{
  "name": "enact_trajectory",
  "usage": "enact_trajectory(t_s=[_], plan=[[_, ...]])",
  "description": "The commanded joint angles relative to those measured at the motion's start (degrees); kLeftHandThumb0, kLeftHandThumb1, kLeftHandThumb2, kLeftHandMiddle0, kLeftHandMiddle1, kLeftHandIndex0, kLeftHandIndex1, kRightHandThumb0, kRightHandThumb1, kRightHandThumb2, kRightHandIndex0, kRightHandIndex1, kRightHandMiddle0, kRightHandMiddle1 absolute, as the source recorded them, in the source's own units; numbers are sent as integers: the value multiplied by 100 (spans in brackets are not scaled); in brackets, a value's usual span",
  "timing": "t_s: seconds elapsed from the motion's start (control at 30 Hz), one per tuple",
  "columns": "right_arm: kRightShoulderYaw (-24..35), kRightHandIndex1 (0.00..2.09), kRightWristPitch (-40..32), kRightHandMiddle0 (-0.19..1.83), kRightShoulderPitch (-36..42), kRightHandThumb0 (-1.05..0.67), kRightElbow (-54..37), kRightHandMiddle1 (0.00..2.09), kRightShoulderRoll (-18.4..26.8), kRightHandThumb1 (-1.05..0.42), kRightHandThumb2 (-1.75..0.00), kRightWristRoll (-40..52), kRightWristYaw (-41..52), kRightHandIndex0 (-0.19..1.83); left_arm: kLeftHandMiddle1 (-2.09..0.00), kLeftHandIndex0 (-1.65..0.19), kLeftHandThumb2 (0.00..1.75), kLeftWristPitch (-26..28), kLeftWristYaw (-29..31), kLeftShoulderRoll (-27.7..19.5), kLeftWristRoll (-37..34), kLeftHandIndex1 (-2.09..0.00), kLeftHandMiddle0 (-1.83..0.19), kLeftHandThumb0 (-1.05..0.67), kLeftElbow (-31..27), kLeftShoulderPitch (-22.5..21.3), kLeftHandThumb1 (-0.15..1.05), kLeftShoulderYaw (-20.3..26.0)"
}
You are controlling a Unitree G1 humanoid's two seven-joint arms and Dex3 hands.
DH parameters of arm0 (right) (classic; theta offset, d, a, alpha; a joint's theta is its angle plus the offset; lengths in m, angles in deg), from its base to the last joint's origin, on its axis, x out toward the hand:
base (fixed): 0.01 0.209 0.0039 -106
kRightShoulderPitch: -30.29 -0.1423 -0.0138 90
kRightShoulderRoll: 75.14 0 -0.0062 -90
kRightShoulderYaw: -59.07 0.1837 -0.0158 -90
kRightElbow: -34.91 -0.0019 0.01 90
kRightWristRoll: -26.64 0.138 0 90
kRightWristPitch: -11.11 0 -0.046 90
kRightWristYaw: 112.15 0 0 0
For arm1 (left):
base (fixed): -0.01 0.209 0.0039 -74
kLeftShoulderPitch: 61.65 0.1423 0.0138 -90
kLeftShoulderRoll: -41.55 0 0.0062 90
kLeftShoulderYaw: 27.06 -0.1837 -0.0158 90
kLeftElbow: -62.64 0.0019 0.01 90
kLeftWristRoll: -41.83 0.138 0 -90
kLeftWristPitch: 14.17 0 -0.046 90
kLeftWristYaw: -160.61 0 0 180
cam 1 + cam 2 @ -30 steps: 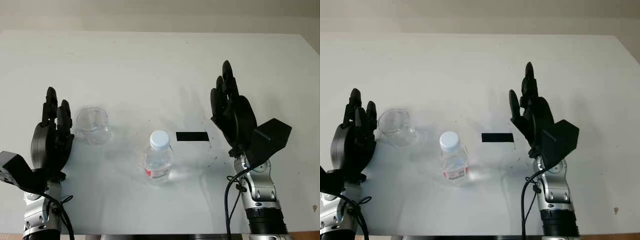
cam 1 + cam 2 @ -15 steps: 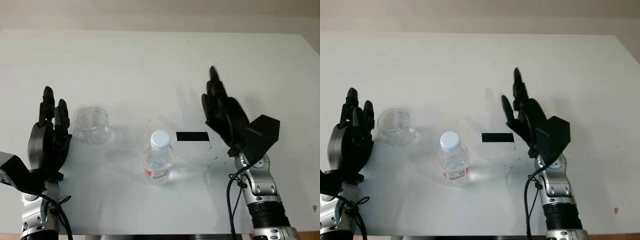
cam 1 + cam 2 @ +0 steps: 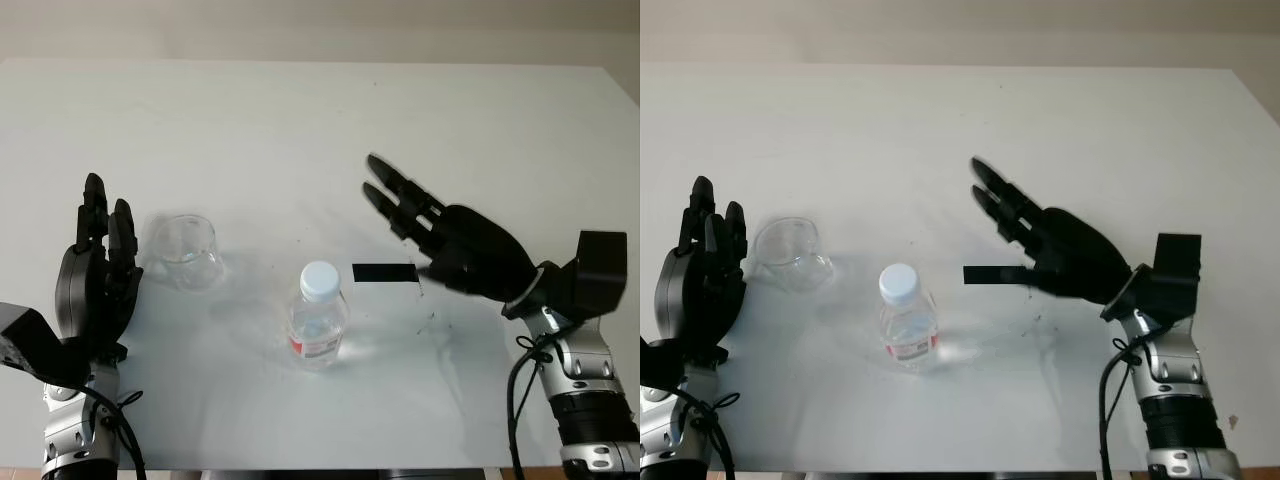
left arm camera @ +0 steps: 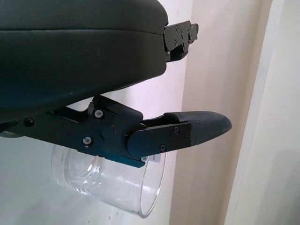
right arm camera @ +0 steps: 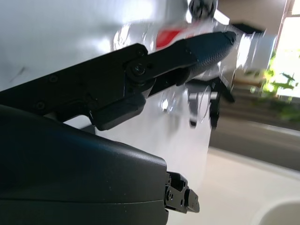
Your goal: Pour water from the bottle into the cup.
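Head views: your bottle [image 3: 318, 317] upright near tabletop [image 3: 300, 120] front edge, centre; right hand [image 3: 440, 238] released, just right of it, apart. Cup [image 3: 187, 250] left; left hand [image 3: 97, 275] released beside it. Left wrist view: cup [image 4: 112, 183] behind fingers [image 4: 187, 131]. Right wrist view: bottle [image 5: 154, 35] blurred beyond fingers [image 5: 187, 51].

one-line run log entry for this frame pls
phase: reach | right hand: open, above table right of bottle | left hand: open, beside cup | bottle: capped, upright | cup: upright
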Motion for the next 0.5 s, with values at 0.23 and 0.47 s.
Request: enact_trajectory(t_s=[0.23, 0.47], plan=[[-696, 0, -601, -19, 198, -77, -711, 0, 13, -90, -4, -50, 166, -19, -6, 17, 52, 38, -2, -20, 11, -6, 16, -72, -36, -7, 105, -18], [-1217, 0, -127, -19, 73, -75, -394, 0, -258, -86, -4, -628, -25, -19, -6, 17, 52, 39, -58, -4, 24, -6, 15, -73, -27, -36, 105, -7]])
